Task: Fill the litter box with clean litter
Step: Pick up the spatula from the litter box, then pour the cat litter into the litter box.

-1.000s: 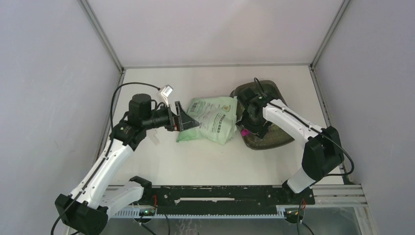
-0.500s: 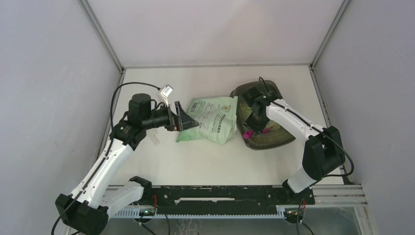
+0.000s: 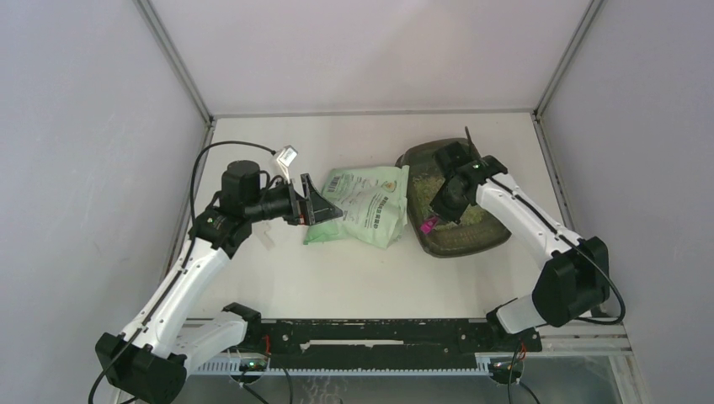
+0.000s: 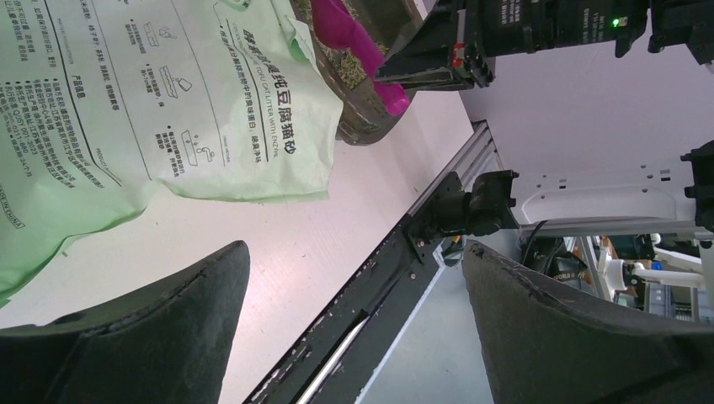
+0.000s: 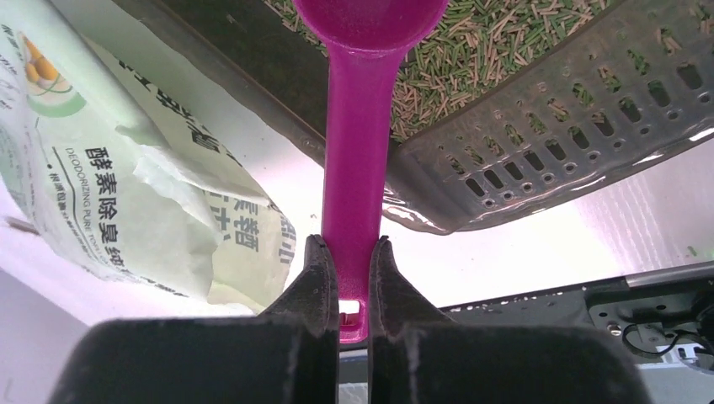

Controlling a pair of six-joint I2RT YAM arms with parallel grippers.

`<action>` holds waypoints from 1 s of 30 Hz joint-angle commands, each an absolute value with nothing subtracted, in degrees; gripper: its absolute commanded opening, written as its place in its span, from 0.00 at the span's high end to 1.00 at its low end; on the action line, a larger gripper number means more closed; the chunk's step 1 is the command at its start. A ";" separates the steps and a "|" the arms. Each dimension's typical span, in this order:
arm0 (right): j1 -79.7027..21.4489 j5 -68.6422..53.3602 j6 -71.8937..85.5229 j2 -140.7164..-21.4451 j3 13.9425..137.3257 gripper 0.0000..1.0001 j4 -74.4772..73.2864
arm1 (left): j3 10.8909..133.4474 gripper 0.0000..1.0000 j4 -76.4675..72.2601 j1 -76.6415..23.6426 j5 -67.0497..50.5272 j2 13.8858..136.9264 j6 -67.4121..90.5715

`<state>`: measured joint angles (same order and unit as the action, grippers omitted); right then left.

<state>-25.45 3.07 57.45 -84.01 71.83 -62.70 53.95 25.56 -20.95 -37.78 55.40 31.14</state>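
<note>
The right gripper [image 5: 347, 261] is clamped on the thin end of the magenta scoop [image 5: 358, 126] handle, both fingers pressed flat against it. The scoop's bowl is over the litter box [image 5: 539, 143], held up above the clean litter [image 5: 505, 42], and its handle juts out over the rim.

In the overhead view the litter box [image 3: 463, 250] sits on the table [image 3: 337, 278] at about 3 o'clock from the middle. It already holds a layer of granules. The scoop [image 3: 427, 225] pokes out above the box toward 7 o'clock. The green bag [image 3: 362, 206] lies flat near the centre, and its right edge meets the box's 9 o'clock side.

The left gripper [image 4: 354, 328] hangs wide open and holds nothing. It is aimed sideways at the bag from the bag's 9 o'clock side, close to it but apart.

The step in hand looks like taking up the scoop, the tool for moving or spreading litter. Some litter is already in, so the task seems well along rather than just begun. Whether the bag's mouth is open cannot be told.

The next move would call for a firm hold on that narrow handle, since the bowl is a long lever that could twist in the grip. The scoop should keep clear of the rim without dragging the box, and stay level if loaded. If more litter must come from the bag, the open left gripper is placed to steady it
</note>
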 commanded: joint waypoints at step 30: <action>-0.49 -48.79 52.17 -89.96 81.12 1.00 -62.85 | 51.40 0.00 21.34 -20.39 -39.22 50.48 34.89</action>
<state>-1.30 -43.33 49.76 -91.29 80.09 -67.13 53.36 22.98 -20.91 -37.95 51.27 34.72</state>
